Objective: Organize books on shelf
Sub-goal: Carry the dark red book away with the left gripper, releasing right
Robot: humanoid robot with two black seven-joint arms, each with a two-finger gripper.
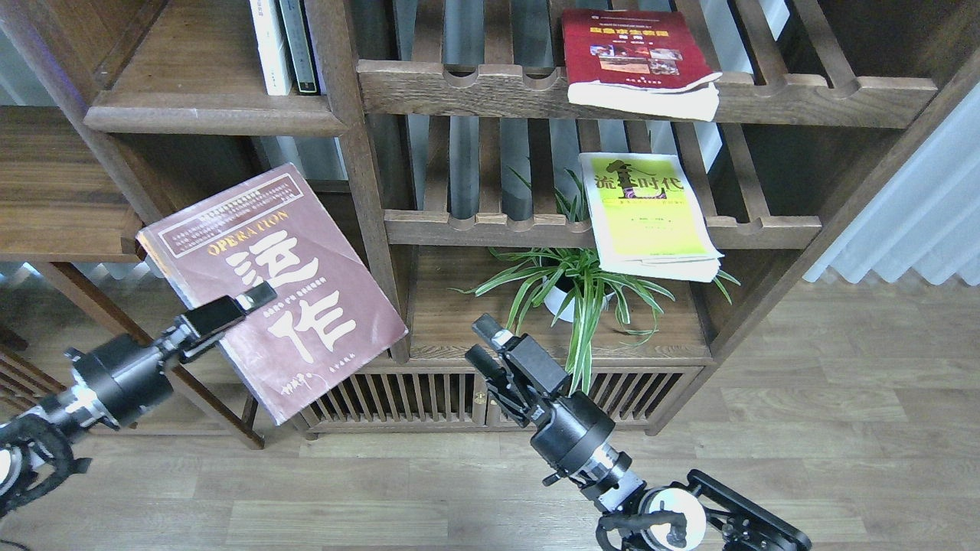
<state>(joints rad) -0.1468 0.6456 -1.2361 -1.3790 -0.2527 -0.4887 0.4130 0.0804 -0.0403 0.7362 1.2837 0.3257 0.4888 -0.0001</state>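
Note:
My left gripper point(256, 297) is shut on the dark maroon book point(268, 268) with big white characters. It holds the book by its lower left edge, tilted, in the air in front of the bookcase's left bay and below the flat plank shelf point(207, 119). The yellow-green and white book point(647, 218) lies on the lower slatted rack and overhangs its front rail. The red book point(635, 53) lies on the upper slatted rack. My right gripper point(481, 342) is open and empty, low in front of the cabinet and left of the plant.
Two upright books point(283, 46) stand at the right end of the plank shelf. A spider plant in a white pot point(570, 287) sits on the cabinet top point(459, 337). Slatted cabinet doors point(413, 394) are below. Another wooden unit point(53, 191) stands at far left, and a white curtain point(919, 222) hangs at right.

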